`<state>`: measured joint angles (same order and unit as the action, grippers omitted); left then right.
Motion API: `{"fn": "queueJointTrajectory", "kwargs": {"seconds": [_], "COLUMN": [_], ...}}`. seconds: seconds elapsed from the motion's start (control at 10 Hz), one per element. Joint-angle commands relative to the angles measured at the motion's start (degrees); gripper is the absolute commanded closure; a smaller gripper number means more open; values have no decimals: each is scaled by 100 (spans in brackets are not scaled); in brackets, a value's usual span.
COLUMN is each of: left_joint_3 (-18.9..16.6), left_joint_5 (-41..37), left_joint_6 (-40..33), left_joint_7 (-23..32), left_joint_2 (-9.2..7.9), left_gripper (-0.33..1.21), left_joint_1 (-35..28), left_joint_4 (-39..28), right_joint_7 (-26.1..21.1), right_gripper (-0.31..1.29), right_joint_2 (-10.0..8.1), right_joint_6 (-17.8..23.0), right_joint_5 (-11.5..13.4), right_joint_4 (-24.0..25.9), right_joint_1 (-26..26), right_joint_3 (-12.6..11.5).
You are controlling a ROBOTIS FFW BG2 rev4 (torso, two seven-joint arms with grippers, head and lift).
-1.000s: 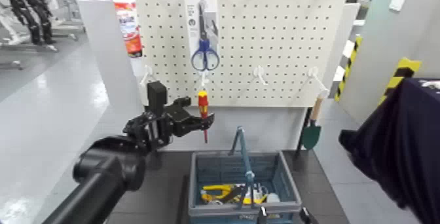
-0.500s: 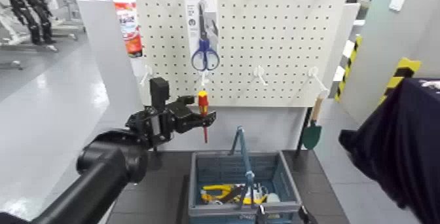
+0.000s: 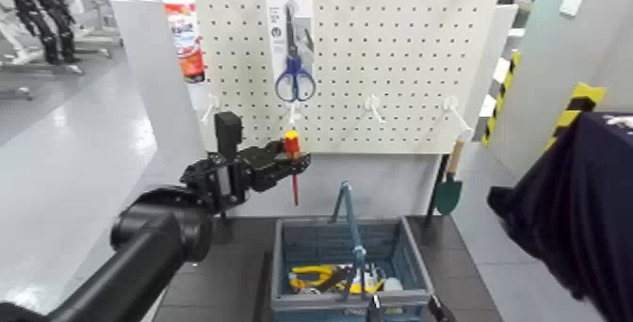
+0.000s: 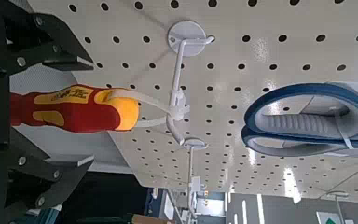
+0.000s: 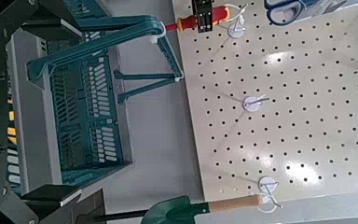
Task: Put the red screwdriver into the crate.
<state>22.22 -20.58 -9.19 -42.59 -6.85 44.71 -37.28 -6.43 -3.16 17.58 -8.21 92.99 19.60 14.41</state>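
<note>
The red screwdriver [image 3: 292,149] hangs shaft-down from a hook on the white pegboard [image 3: 396,72]. In the left wrist view its red and yellow handle [image 4: 75,107] lies between my two black fingers [image 4: 51,51], with a gap on each side. My left gripper [image 3: 285,159] is open around the handle, above and left of the crate. The grey-blue crate [image 3: 294,279] stands below the pegboard with its hoop handle [image 3: 350,222] up; it also shows in the right wrist view [image 5: 84,121]. My right gripper [image 3: 405,313] is open, low at the crate's near edge.
Blue-handled scissors [image 3: 295,73] hang in a pack above the screwdriver. A green trowel [image 3: 449,192] hangs at the pegboard's right end. Yellow and white items [image 3: 320,279] lie in the crate. A dark blue fabric shape [image 3: 575,222] fills the right side.
My left gripper has moved slightly right to the screwdriver, and its fingers now straddle the handle. The screwdriver still hangs on its hook.
</note>
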Motion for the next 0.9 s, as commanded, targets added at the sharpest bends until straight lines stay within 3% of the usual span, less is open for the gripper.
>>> {"fn": "queueJointTrajectory", "kwargs": {"seconds": [0.1, 0.9], "left_joint_3": [-25, -86], "left_joint_5": [-17, -25], "left_joint_6": [-65, 40], "left_joint_7": [-4, -30], "left_joint_2": [8, -27], "left_gripper": [114, 118], "left_joint_1": [-6, -243], "left_joint_4": [1, -447], "right_joint_7": [11, 19], "right_gripper": [14, 14], "right_joint_2": [0, 0], "right_joint_6": [0, -9], "right_joint_5": [-14, -49], "right_joint_4": [-9, -9], "right_joint_1": [0, 27], "right_joint_3": [0, -26]}}
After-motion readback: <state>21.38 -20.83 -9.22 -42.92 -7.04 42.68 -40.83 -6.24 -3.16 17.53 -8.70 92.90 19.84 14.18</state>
